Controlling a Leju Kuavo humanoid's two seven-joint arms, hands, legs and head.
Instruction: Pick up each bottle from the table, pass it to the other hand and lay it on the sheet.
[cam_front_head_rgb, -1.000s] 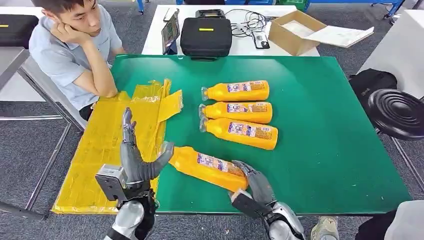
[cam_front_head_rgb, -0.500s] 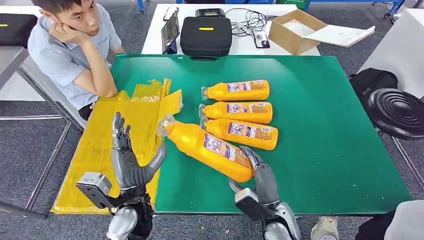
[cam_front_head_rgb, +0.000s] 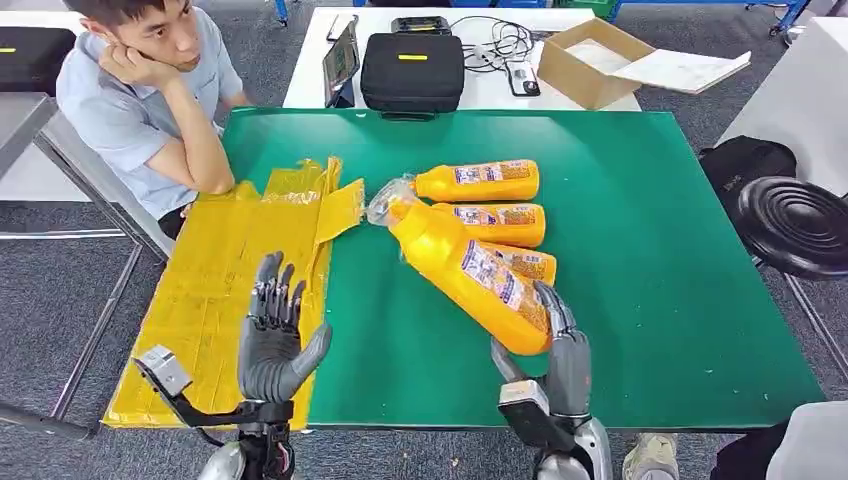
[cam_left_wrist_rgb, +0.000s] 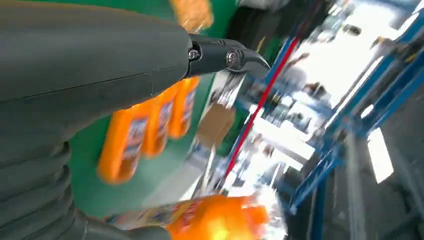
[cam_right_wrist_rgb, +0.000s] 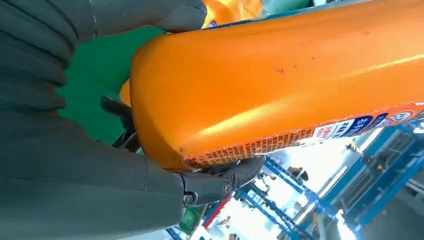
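**Now: right hand holds an orange bottle aloft, left hand waits spread**

Leftmost, a seated person (cam_front_head_rgb: 140, 95) leans an elbow on the corner of the green counter (cam_front_head_rgb: 650, 300), chin propped on a hand. Just beside that elbow the yellow sheet (cam_front_head_rgb: 215, 290) lies along the counter's left edge, crinkled, with one flap folded up at its far end.

Over the near part of the sheet stands the left hand (cam_front_head_rgb: 272, 335), palm turned toward the counter's middle, fingers spread and pointing up, thumb out to the side, holding nothing. A gap of bare green separates it from the lifted bottle.

Right of that gap, the right hand (cam_front_head_rgb: 560, 350) clamps the base of the held bottle (cam_front_head_rgb: 465, 270). The bottle is raised off the counter and tilted, its clear-wrapped cap end pointing up and away toward the left, label facing up. The right wrist view shows thumb and dark fingers wrapped around the bottle's bottom end.

Behind and partly under the held bottle, three more orange bottles (cam_front_head_rgb: 480, 182) lie on their sides in a row on the counter, caps toward the left. The nearest of them is largely hidden by the held one.

Beyond the counter sits a black case (cam_front_head_rgb: 412, 72), and to its right an open cardboard box (cam_front_head_rgb: 590, 65).
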